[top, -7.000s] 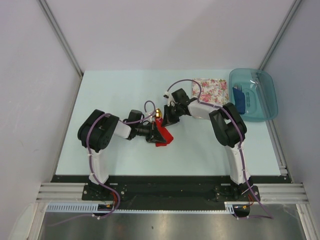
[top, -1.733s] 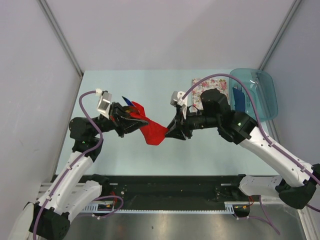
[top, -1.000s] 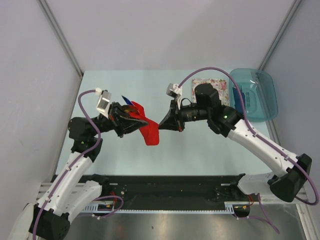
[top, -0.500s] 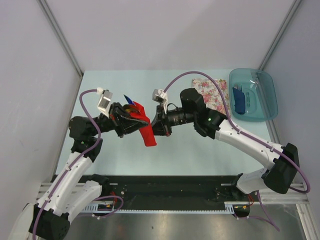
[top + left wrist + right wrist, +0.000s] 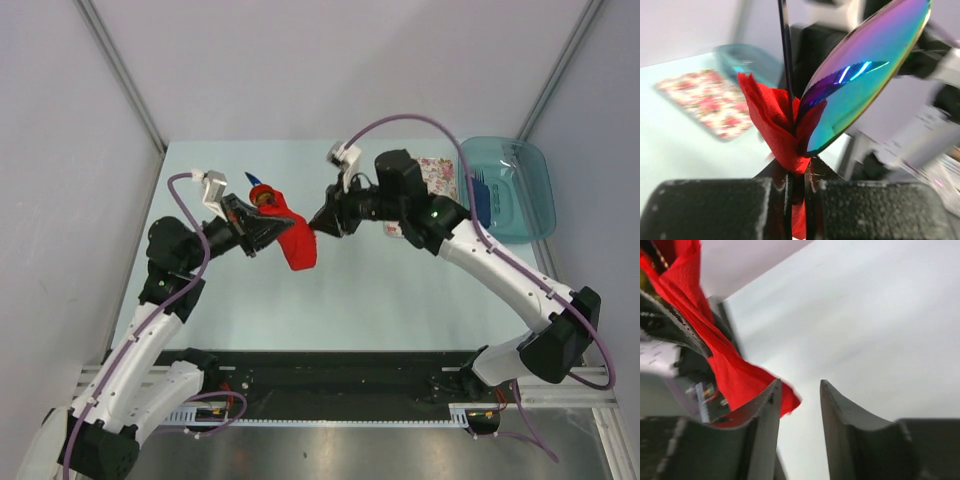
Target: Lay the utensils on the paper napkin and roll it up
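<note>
Left gripper (image 5: 797,186) is clamped tight on the gathered lower part of the red napkin (image 5: 774,127), held up off the table (image 5: 380,290) at left-centre. The paper is bunched around the utensil handles, so one pinch keeps bundle and cutlery together. The spoon (image 5: 865,75) head, shiny and rainbow-tinted, sticks out past the fingers. A thin dark utensil (image 5: 785,50) stands beside it, edge-on; can't tell if it is a knife or a fork. The loose end of the napkin hangs toward the right, in mid-air between the two arms. Right gripper (image 5: 797,405) has its fingers apart with nothing between them. The napkin's free tip lies just beside its left finger, not pinched. It is likely placed there to take or twist that loose end, since the wrap looks crumpled rather than a neat roll. Judgement: utensils are inside the paper, rolling is partly done, and the tail needs tightening. Risk: the spoon could slide out of the open top if the bundle tilts. The floral napkin (image 5: 440,172) and the teal tray (image 5: 520,215) sit far right, not involved.
</note>
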Robot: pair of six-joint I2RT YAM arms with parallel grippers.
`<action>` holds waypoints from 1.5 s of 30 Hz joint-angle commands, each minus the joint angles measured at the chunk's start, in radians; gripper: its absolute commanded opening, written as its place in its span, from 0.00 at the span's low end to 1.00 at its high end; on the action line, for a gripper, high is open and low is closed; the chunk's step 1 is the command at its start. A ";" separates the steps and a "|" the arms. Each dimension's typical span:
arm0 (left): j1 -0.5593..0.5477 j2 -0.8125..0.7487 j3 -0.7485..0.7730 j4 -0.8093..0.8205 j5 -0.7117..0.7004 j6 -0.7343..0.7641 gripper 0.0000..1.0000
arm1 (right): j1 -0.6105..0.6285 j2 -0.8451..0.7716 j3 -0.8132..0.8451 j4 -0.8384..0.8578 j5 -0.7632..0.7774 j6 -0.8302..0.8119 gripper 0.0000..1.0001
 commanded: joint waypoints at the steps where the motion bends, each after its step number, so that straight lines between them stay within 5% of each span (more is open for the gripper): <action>1: 0.002 0.035 0.100 -0.164 -0.266 0.151 0.00 | -0.092 -0.013 0.132 -0.114 0.240 -0.024 0.50; 4: 0.003 0.074 0.141 -0.237 -0.368 0.171 0.00 | -0.103 -0.047 0.144 -0.112 0.343 -0.048 0.56; 11: 0.003 0.086 0.149 -0.225 -0.355 0.122 0.00 | -0.025 -0.067 0.119 -0.079 0.169 -0.035 0.63; 29: 0.003 0.052 0.082 0.026 -0.154 -0.056 0.00 | 0.035 0.059 0.070 0.124 -0.048 0.041 0.59; 45: 0.006 0.062 0.045 0.233 -0.038 -0.192 0.00 | 0.015 0.042 0.015 0.233 -0.255 0.140 0.42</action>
